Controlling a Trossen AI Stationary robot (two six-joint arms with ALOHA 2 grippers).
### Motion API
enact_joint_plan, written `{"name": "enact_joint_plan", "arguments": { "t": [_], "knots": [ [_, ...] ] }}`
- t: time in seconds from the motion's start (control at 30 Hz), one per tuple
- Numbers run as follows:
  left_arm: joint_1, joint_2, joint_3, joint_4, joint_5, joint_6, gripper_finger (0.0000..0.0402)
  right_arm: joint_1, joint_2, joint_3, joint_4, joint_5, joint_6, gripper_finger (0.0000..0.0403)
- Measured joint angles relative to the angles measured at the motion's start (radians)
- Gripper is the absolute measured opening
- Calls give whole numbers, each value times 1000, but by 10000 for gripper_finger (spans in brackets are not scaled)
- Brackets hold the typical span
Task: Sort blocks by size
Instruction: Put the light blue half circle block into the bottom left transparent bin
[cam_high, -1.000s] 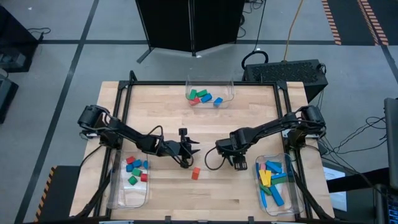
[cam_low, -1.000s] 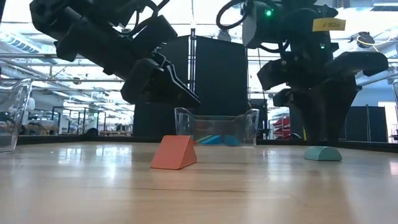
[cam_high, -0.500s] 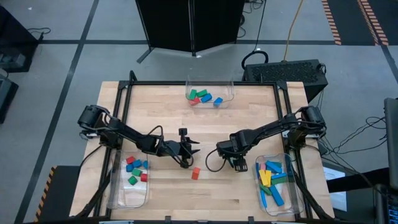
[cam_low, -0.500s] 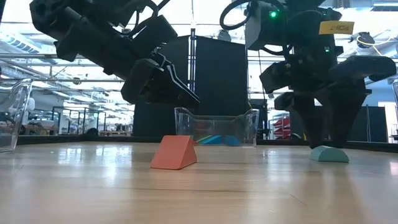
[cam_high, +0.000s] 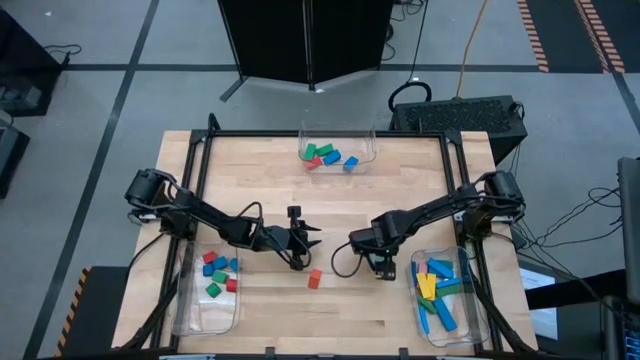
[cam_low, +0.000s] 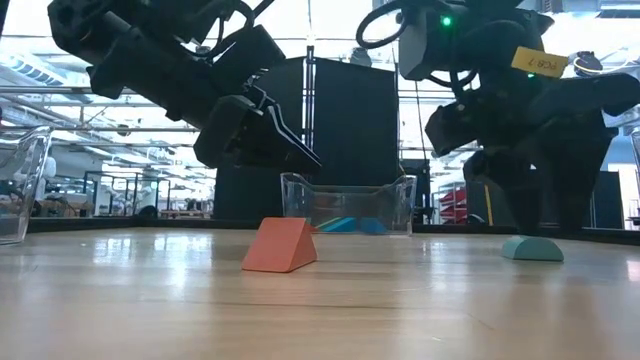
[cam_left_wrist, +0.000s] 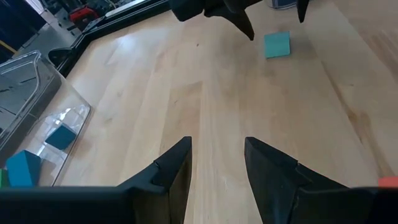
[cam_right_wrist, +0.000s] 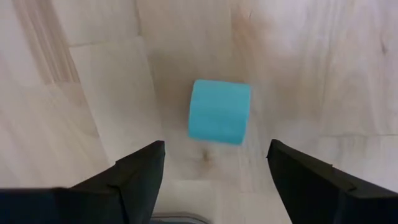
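Bins (cam_high: 337, 152) ring the table; right fingers (cam_right_wrist: 140, 171) spread over cyan block (cam_right_wrist: 219, 112), left fingers (cam_left_wrist: 177, 165) parted, empty.

cyan block (cam_right_wrist: 219, 112) on pale wood table (cam_high: 260, 170), orange-red block (cam_low: 280, 245), dark claws, clear bins

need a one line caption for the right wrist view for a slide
Right gripper, jaws open wide, poised directly above a lone cyan block lying on the wooden table.
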Motion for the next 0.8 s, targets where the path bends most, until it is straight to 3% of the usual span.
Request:
{"name": "enact_joint_plan", "arguments": {
  "t": [0.17,0.43,0.67,0.8],
  "knots": [
    [0,0,0,-8,0,-2,150,9,0,-21,29,143,64,272],
    [0,0,0,-22,-1,1,150,30,0,-35,33,157,68,272],
    [0,0,0,-18,-5,1,150,-16,0,-35,-34,298,2,274],
    [0,0,0,-18,-7,2,150,-61,0,-35,-19,267,3,285]
  ]
}}
